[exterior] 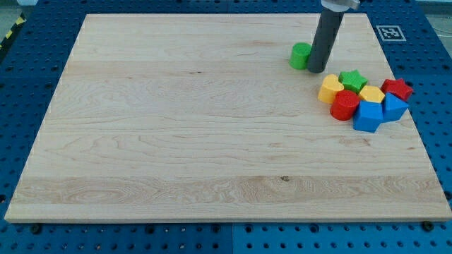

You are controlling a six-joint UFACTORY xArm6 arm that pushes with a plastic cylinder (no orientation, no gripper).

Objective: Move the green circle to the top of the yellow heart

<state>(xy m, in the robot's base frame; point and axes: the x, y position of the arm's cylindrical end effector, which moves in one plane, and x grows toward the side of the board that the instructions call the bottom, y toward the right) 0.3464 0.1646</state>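
Observation:
The green circle [300,56] lies on the wooden board near the view's top right. My tip [316,70] touches its right side, between it and the cluster of blocks. The yellow heart [330,89] lies at the left end of that cluster, below and to the right of the green circle, a short gap apart from it. The rod rises from the tip to the view's top edge.
The cluster at the view's right holds a green star [352,79], a red cylinder [345,105], a yellow block [371,94], a red star [397,88], a blue cube [367,116] and a blue block [394,107]. The board's right edge [417,134] is close by.

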